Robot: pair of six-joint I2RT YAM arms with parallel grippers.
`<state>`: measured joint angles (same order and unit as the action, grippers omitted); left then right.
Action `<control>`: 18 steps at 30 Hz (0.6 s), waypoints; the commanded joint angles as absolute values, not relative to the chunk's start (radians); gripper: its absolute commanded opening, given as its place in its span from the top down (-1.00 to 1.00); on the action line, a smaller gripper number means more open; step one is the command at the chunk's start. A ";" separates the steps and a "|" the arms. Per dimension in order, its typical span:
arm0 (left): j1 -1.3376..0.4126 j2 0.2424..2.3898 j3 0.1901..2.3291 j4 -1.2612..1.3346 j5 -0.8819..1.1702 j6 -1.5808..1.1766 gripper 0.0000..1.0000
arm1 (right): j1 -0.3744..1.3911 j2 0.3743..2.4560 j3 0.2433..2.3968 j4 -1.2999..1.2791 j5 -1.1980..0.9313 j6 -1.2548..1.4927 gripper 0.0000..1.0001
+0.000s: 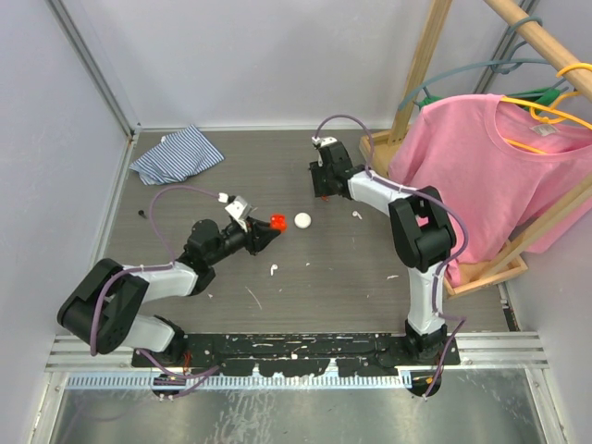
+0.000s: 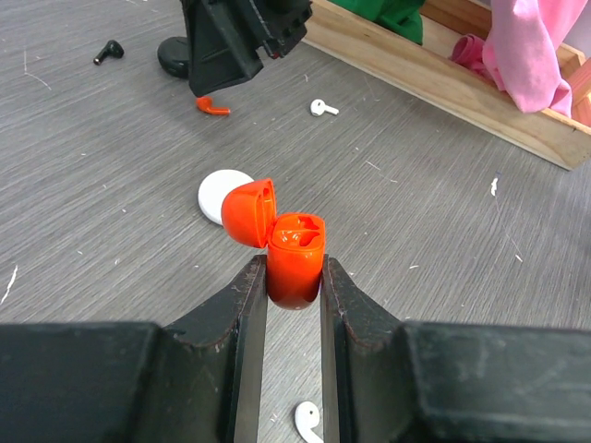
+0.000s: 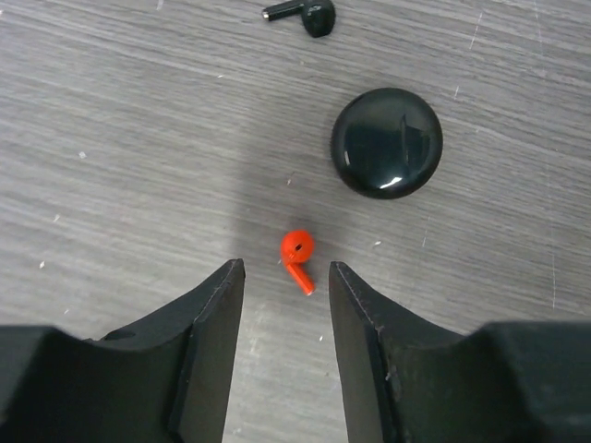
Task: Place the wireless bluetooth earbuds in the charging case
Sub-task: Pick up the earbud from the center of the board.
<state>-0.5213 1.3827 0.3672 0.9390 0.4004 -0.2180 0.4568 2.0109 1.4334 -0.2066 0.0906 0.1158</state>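
Note:
My left gripper (image 2: 294, 269) is shut on a red charging case (image 2: 295, 263), held upright above the table with its lid (image 2: 249, 210) flipped open. From above, this gripper (image 1: 263, 234) and the case (image 1: 276, 222) sit left of centre. My right gripper (image 3: 286, 269) stands open over a red earbud (image 3: 297, 258), which lies on the table just ahead of its tips, touching neither finger. The left wrist view shows that earbud (image 2: 212, 107) under the right gripper (image 2: 242, 65). A black earbud (image 3: 309, 14) and white earbuds (image 2: 322, 108) (image 2: 309, 420) lie loose.
A black round case (image 3: 387, 142) lies beyond the red earbud. A white round case (image 1: 302, 220) sits right of the red case. A striped cloth (image 1: 176, 154) is at back left. A pink shirt (image 1: 490, 157) hangs on a wooden rack (image 1: 481, 270) at right.

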 commanded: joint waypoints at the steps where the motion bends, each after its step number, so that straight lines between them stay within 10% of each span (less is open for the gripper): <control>1: -0.515 1.393 0.366 1.039 0.429 -0.193 0.99 | 0.445 2.049 1.526 -0.191 0.115 0.141 0.07; 18: -0.515 1.400 0.375 1.039 0.475 -0.190 1.00 | 0.435 2.131 1.552 -0.242 0.102 0.155 0.37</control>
